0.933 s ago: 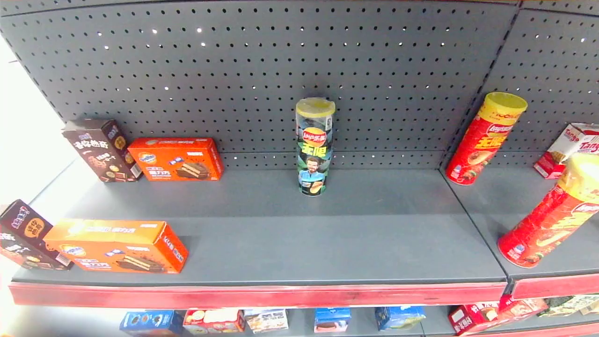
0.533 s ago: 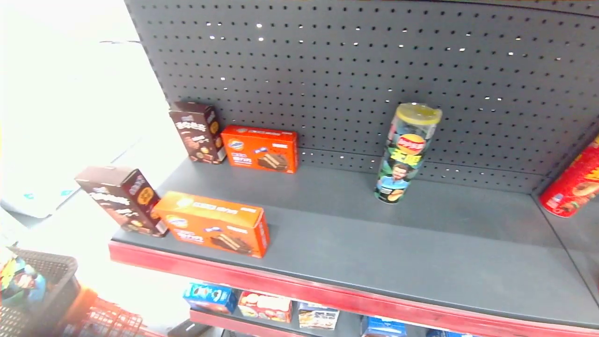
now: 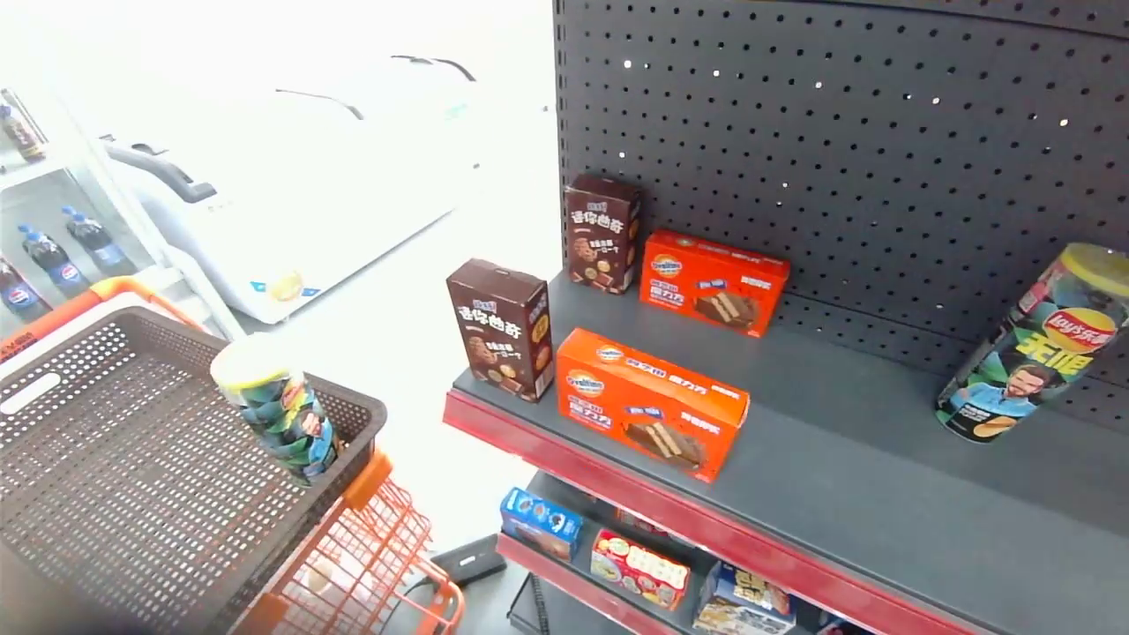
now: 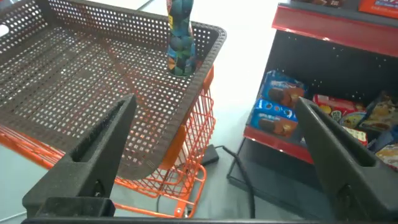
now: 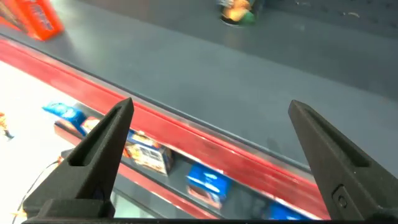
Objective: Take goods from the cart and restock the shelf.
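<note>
— Left pincer state?
— Spread wide, nothing between the fingers. It hangs near the shelf-side end of the orange wire cart, well apart from the stock in it.
— Right pincer?
— Also spread, holding nothing. It faces the red front edge of the dark grey metal shelf.
— Stock in the cart?
— One tall cylindrical chip can with a yellow lid. It stands upright in the brown perforated plastic basket on top of the cart, against the rim by the corner nearest the shelf.
— On the shelf?
— Second yellow-lidded chip can stands near the back edge, close to the grey pegboard back panel.
— A tall brown cardboard box stands at the front left corner, with a flat orange cardboard box just beside it along the front edge.
— Another brown box is at the back left corner, and another orange box sits just beside it at the back edge.
— Below?
— Lower shelf carries small snack boxes, with a blue carton at its left end.
</note>
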Controlling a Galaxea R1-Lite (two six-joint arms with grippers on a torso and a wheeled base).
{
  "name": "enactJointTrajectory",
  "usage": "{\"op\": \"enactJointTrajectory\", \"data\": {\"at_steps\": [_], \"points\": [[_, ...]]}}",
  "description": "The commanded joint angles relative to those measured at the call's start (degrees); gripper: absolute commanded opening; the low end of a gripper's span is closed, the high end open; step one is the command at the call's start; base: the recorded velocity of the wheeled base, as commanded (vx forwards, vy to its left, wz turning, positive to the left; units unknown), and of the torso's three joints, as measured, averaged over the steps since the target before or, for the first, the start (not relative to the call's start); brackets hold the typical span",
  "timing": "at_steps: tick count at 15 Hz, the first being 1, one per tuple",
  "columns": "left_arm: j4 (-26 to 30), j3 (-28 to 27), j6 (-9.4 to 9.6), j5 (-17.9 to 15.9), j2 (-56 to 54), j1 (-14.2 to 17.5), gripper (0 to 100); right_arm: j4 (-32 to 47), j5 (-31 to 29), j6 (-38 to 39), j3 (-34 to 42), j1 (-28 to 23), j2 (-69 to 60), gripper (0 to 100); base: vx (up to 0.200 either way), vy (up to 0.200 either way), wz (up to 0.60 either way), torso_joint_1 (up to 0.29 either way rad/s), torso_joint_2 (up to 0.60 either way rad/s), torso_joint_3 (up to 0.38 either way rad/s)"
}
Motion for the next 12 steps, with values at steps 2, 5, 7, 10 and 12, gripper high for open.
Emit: {"op": "enactJointTrajectory", "data": {"at_steps": [2, 5, 7, 10, 12], "points": [[0.0, 0.1, 0.04, 0.0, 0.0, 0.0, 100, 0.0, 0.0, 0.0, 0.0, 0.0, 0.0, 100, 0.000, 0.000, 0.00, 0.000, 0.00, 0.000], [0.0, 0.0, 0.40, -0.7, 0.0, 0.0, 100, 0.0, 0.0, 0.0, 0.0, 0.0, 0.0, 100, 0.000, 0.000, 0.00, 0.000, 0.00, 0.000], [0.0, 0.0, 0.31, -0.6, 0.0, 0.0, 100, 0.0, 0.0, 0.0, 0.0, 0.0, 0.0, 100, 0.000, 0.000, 0.00, 0.000, 0.00, 0.000], [0.6, -0.4, 0.57, 0.1, 0.0, 0.2, 100, 0.0, 0.0, 0.0, 0.0, 0.0, 0.0, 100, 0.000, 0.000, 0.00, 0.000, 0.00, 0.000], [1.2, -3.4, 5.49, 3.8, 0.6, 0.3, 100, 0.0, 0.0, 0.0, 0.0, 0.0, 0.0, 100, 0.000, 0.000, 0.00, 0.000, 0.00, 0.000]]}}
